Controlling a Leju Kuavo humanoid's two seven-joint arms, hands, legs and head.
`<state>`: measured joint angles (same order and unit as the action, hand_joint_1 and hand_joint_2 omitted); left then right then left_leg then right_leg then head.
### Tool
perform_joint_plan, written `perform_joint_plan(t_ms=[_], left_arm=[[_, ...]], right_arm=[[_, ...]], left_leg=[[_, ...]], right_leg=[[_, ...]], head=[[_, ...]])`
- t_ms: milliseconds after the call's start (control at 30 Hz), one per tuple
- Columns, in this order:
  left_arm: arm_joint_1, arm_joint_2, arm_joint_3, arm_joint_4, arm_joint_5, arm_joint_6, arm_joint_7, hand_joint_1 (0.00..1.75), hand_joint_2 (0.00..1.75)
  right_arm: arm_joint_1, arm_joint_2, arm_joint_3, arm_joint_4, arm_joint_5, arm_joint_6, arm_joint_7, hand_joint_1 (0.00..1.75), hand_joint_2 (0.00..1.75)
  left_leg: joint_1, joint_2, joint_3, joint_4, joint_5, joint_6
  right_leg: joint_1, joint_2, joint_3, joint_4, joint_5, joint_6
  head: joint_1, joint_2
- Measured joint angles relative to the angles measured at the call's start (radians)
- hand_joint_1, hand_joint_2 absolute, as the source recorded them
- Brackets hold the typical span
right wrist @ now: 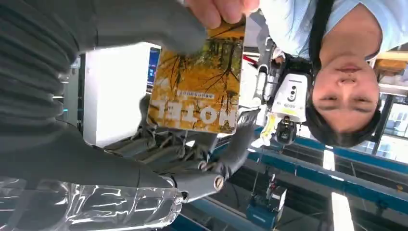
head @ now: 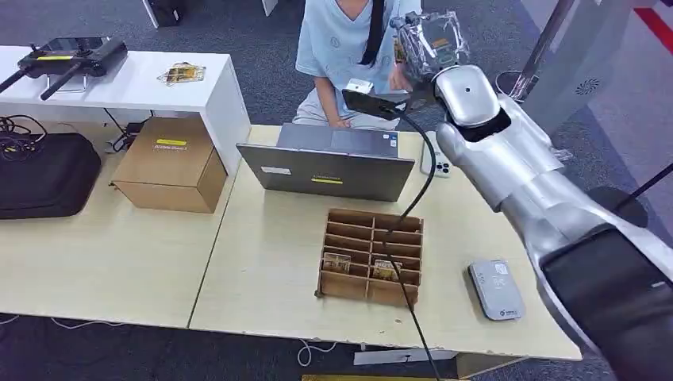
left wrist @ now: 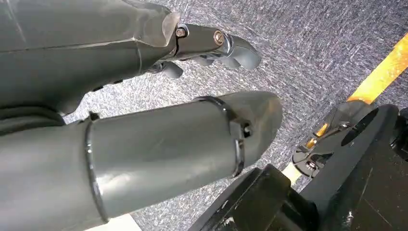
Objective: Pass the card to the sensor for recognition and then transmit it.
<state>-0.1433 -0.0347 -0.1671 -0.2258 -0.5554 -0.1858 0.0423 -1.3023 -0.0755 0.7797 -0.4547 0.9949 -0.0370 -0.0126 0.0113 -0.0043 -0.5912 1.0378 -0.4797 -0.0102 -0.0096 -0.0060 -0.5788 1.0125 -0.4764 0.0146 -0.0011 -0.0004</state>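
Above the table's (head: pixel 262 262) far edge in the head view, right robot hand (head: pixel 424 44) raised toward a seated person (head: pixel 341 40); grip unclear here. Sensor (head: pixel 495 289) near right edge, cardboard divider box (head: pixel 371 255) centre, laptop (head: pixel 329 163) behind it. Left wrist view: left robot hand (left wrist: pixel 211 45) over carpet, fingers curled, holding nothing. Right wrist view: right robot hand holds card (right wrist: pixel 199 84), orange, "HOTEL" print, person's fingers (right wrist: pixel 221 9) touching its edge.

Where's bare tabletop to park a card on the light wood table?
Free: the wide patch left of the cardboard organizer, in front of the laptop; a narrower strip between the organizer and the grey sensor. Crowded: behind the laptop, where the right hand holds the card by a person.
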Motion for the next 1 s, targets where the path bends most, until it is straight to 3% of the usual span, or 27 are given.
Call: perform_joint_plan(t_ms=[233,367,500,633,733,833,900,1000], left_arm=[[0.0,0.002,0.0,0.0,0.0,0.0,0.0,0.0,0.0],[0.0,0.002,0.0,0.0,0.005,0.016,0.0,0.0,0.0],[0.002,0.002,0.0,0.0,0.013,0.036,0.006,0.0,0.0],[0.019,0.002,0.0,0.0,0.021,0.043,0.021,0.0,0.0],[0.041,0.003,0.0,0.0,0.027,0.054,0.012,0.0,0.0],[0.056,0.005,0.0,0.001,0.045,0.059,0.011,0.0,0.0],[0.069,0.005,0.0,0.002,0.06,0.072,0.008,0.0,0.0],[0.094,0.006,0.002,0.006,0.082,0.095,-0.001,0.0,0.0]], right_arm=[[0.0,0.003,0.001,0.013,-0.001,-0.003,0.001,0.0,1.75],[0.001,0.003,-0.015,0.012,-0.1,-0.088,-0.02,0.0,1.75],[0.037,0.003,-0.171,-0.035,-0.453,-0.176,-0.155,0.0,1.75],[0.159,0.026,-0.441,-0.149,-1.006,-0.079,-0.288,0.0,1.75],[0.305,0.037,-0.593,-0.298,-1.342,-0.012,-0.263,0.0,1.75],[0.479,0.045,-0.667,-0.49,-1.598,0.006,-0.205,0.0,1.75],[0.598,0.047,-0.699,-0.636,-1.68,0.007,-0.19,0.0,1.75],[0.75,0.043,-0.733,-0.829,-1.673,-0.004,-0.195,0.0,1.75]], left_leg=[[0.0,0.0,0.0,0.0,0.0,0.0],[0.0,0.0,0.0,0.0,0.0,0.0],[0.0,0.0,0.0,0.0,0.0,0.0],[0.0,-0.001,0.0,0.0,0.0,0.0],[0.0,-0.003,-0.001,0.0,0.0,0.0],[0.0,-0.005,-0.001,0.0,-0.001,0.001],[0.0,-0.007,-0.001,0.0,-0.001,0.0],[0.0,-0.007,-0.001,-0.001,-0.002,0.0]], right_leg=[[0.0,0.0,0.0,0.0,0.0,0.0],[0.0,0.0,0.0,0.0,0.0,0.0],[0.0,0.0,0.0,0.0,0.0,0.0],[0.0,-0.001,0.001,-0.001,0.0,0.0],[0.0,-0.003,0.001,-0.001,0.0,0.0],[0.0,-0.004,0.001,-0.002,-0.001,0.001],[0.0,-0.005,0.001,-0.002,-0.002,0.002],[0.0,-0.005,0.0,-0.002,-0.003,0.001]], head=[[0.0,0.0],[0.0,0.0],[0.0,0.0],[0.0,0.0],[0.0,0.0],[0.0,0.0],[0.0,0.0],[0.0,0.0]])
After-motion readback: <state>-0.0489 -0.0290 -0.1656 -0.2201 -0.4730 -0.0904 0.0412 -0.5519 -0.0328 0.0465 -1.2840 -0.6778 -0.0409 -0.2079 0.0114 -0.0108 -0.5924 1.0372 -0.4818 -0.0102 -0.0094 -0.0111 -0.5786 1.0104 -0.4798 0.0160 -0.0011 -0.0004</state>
